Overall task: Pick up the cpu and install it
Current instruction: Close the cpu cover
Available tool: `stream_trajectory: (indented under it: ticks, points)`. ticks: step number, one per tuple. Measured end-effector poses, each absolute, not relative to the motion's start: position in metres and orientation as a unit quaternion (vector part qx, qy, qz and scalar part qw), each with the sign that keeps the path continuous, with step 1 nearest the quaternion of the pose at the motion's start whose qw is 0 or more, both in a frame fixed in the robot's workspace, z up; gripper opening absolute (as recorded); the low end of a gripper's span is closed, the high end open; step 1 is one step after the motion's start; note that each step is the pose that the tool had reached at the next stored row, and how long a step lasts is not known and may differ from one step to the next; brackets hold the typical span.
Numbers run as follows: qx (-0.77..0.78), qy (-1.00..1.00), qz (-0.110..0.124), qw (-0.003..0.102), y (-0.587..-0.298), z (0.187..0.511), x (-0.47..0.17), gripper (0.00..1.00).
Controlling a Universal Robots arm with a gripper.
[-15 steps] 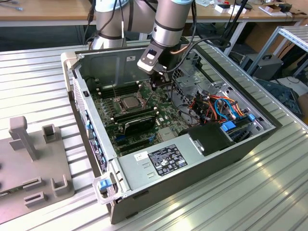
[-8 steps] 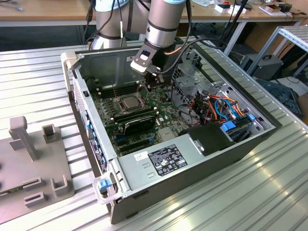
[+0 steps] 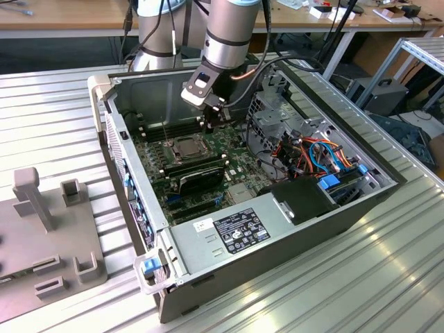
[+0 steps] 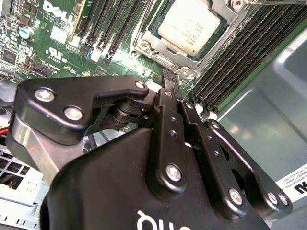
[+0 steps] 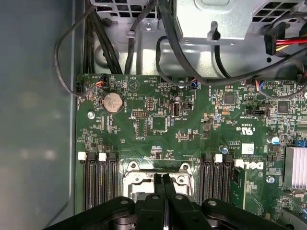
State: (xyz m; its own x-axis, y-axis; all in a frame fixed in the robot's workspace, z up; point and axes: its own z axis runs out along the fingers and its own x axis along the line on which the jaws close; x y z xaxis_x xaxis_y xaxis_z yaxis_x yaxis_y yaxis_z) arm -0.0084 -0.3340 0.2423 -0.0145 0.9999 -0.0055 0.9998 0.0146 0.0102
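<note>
Second wrist view, fingers (image 4: 171, 88) together, cpu (image 4: 189, 25) socketed

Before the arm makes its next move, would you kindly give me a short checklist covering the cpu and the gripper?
1. cpu lying inside the socket frame: ok.
2. Gripper shut, with nothing between its fingers: ok.
3. Gripper apart from the cpu, whose silver top is uncovered in the second wrist view: ok.
4. Socket frame's bracket latched down over the cpu: cannot tell.
</note>
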Motion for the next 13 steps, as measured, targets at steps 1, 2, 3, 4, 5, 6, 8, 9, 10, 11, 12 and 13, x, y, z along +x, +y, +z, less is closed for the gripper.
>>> stream_trajectory:
  ticks: [1, 2, 3, 4, 5, 6, 8, 9, 10, 11, 12, 13]
  points:
    - [0.702, 0.712, 0.002, 0.006, -0.334, 0.242, -0.008, 0.11]
    - [0.702, 0.712, 0.002, 0.006, -0.334, 0.242, -0.009, 0.11]
    - [0.702, 0.712, 0.002, 0.005, -0.334, 0.242, -0.009, 0.11]
    - [0.702, 0.712, 0.002, 0.006, -0.334, 0.242, -0.009, 0.11]
    - [0.702, 0.712, 0.002, 0.006, -0.334, 0.242, -0.009, 0.11]
    - [0.702, 0.712, 0.002, 0.006, -0.334, 0.242, -0.010, 0.11]
    - [0.702, 0.712, 0.002, 0.006, -0.334, 0.242, -0.014, 0.11]
    - [0.702, 0.712, 0.002, 0.006, -0.334, 0.242, -0.016, 0.11]
    - [0.702, 0.712, 0.002, 0.005, -0.334, 0.242, -0.020, 0.11]
    - [0.702, 0.712, 0.002, 0.006, -0.334, 0.242, -0.023, 0.11]
    - [0.702, 0.712, 0.002, 0.005, -0.334, 0.242, -0.025, 0.11]
    - [0.702, 0.712, 0.002, 0.006, -0.334, 0.242, -0.029, 0.11]
